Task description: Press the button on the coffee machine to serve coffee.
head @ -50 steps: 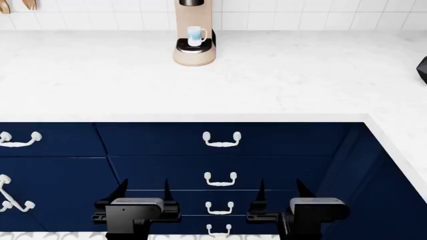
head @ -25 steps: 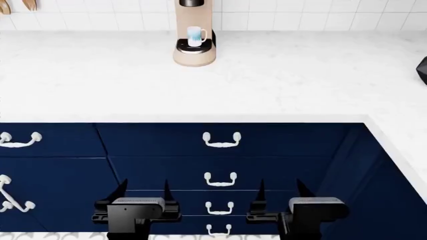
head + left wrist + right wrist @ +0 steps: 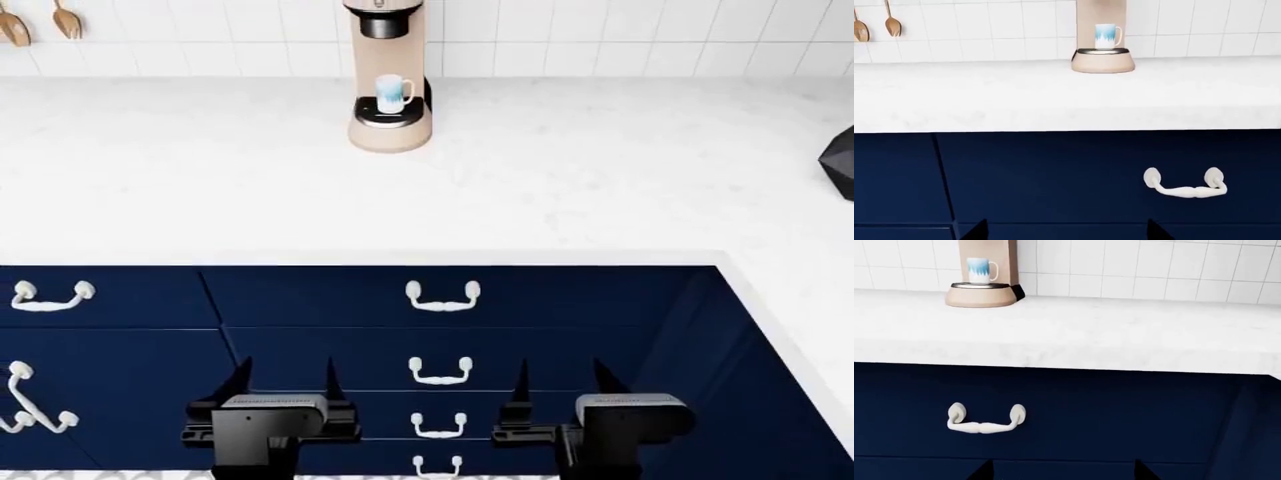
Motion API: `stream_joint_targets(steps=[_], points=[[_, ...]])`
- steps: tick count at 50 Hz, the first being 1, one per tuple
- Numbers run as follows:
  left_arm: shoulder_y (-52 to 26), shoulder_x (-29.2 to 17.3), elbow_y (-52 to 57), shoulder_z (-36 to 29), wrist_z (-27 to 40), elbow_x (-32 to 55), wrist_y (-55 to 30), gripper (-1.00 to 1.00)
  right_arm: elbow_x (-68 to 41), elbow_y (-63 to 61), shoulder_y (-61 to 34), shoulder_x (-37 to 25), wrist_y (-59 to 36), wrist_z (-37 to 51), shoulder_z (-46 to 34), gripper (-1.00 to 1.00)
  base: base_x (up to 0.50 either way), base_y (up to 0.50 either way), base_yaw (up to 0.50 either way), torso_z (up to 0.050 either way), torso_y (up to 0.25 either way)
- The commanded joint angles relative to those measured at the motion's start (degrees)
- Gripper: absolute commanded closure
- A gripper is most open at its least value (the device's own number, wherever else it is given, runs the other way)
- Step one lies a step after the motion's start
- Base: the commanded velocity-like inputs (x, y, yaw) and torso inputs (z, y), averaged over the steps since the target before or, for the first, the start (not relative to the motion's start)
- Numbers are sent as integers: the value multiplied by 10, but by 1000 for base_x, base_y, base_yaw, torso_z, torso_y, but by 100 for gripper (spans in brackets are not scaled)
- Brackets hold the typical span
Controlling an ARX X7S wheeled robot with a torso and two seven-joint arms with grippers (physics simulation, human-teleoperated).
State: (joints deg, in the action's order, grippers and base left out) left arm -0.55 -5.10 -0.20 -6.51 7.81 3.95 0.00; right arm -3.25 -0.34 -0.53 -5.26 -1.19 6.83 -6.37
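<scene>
Coffee machine (image 3: 388,75) located at the far edge of the white tabletop (image 3: 561,180), against the tiled wall, slightly left of centre in the head view. Mug (image 3: 392,93) seated on the black drip tray directly beneath the nozzle, placed to catch the pour. Buttons not resolvable at this range; presumably on the front face near the dark head at the top.

Left hand (image 3: 284,385) and right hand (image 3: 558,385) both parked low, in front of the navy drawers (image 3: 441,340), well apart from the machine and below the tabletop edge. Fingers of each spread apart, nothing held. Confirmed by both wrist views: only dark fingertips at the frame edge, with a drawer handle (image 3: 1185,183) and the tabletop front ahead.

Approach stage only; press not yet begun. Machine lies nearer the left arm's side, so the left hand is the likelier choice, though either seems workable. Required next, as judged: raise above the tabletop edge, reach forward across it, bring one fingertip to the button.

Risk: clipping the tabletop edge on the rise; knocking the mug on the reach.
</scene>
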Motion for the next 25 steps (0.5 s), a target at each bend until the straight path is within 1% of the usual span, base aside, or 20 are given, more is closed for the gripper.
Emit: stream_joint_targets(steps=[1, 16, 20, 21, 23, 25], points=[[-1, -7, 0, -8, 11, 7, 2, -100, -4, 2, -2, -7, -2, 10, -10, -100, 0, 0, 0, 50, 0], [-2, -12, 0, -13, 20, 23, 8, -100, -5, 1, -3, -16, -1, 21, -21, -100, 0, 0, 0, 50, 0], [-3, -15, 0, -22, 21, 18, 2, -100, -8, 3, -4, -17, 0, 23, -23, -100, 0, 0, 0, 0, 0], [-4, -19, 2, -26, 28, 7, -13, -100, -9, 4, -5, -18, 0, 23, -23, -100, 0, 0, 0, 0, 0], [2, -17, 17, -18, 27, 22, 3, -100, -10, 6, -7, -18, 0, 24, -24, -100, 0, 0, 0, 0, 0], [2, -20, 25, -19, 25, 28, -4, -100, -5, 12, -12, -18, -2, 28, -26, -100, 0, 0, 0, 0, 0]])
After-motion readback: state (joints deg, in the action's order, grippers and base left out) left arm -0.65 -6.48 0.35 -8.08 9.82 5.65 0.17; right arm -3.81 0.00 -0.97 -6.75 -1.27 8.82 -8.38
